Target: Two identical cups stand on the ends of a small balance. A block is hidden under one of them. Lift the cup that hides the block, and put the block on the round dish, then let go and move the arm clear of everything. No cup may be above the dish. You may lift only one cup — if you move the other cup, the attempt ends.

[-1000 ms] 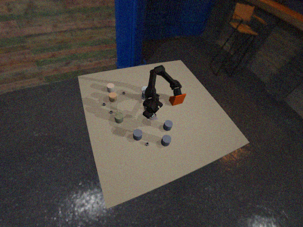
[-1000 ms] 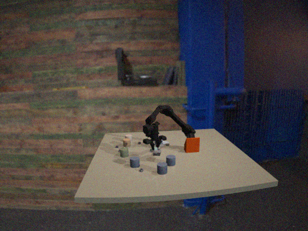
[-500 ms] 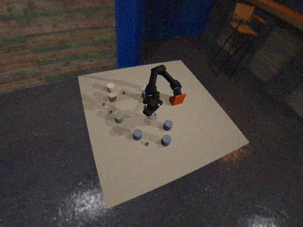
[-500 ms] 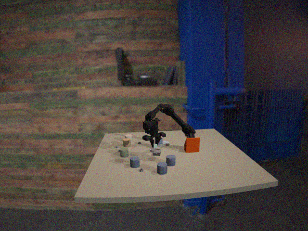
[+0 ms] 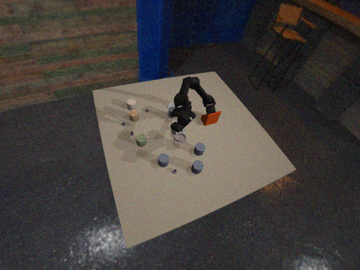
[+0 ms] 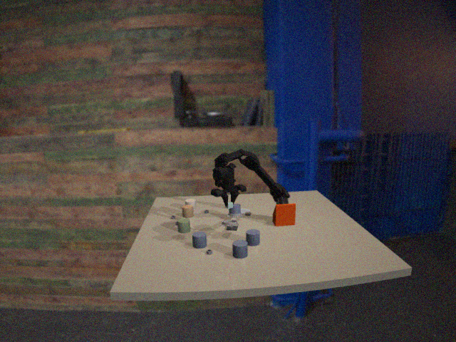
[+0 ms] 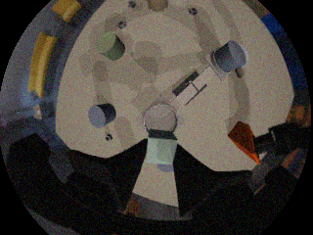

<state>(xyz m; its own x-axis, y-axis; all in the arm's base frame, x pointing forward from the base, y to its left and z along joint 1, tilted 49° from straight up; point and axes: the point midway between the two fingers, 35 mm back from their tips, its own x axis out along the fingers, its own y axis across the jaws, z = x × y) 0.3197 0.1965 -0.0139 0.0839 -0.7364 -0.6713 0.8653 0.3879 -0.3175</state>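
Note:
My gripper point(image 6: 230, 201) point(image 7: 160, 143) is shut on a pale green block point(image 6: 230, 205) point(image 7: 161, 151). It holds the block above the table, near the balance's bare end. The balance point(image 7: 195, 91) has one bare round end point(image 5: 180, 137) point(image 6: 231, 225) point(image 7: 160, 117). A blue-grey cup point(image 5: 171, 107) point(image 6: 234, 209) point(image 7: 232, 56) stands on its other end. The fingertips are hard to make out in the top view. I can make out the round dish for certain. Which blue-grey cylinder is the other cup cannot be told.
Blue-grey cylinders point(image 5: 199, 149) point(image 6: 199, 239) point(image 7: 102, 115) stand on the table point(image 5: 232, 162) point(image 6: 313, 257). A green one point(image 5: 141, 140) point(image 6: 183, 225) point(image 7: 111, 46), an orange one point(image 5: 134, 115) point(image 6: 187, 211) and a whitish one point(image 5: 131, 104) stand farther left. An orange block-like object point(image 5: 211, 118) point(image 6: 284, 214) point(image 7: 243, 139) is by the arm's base.

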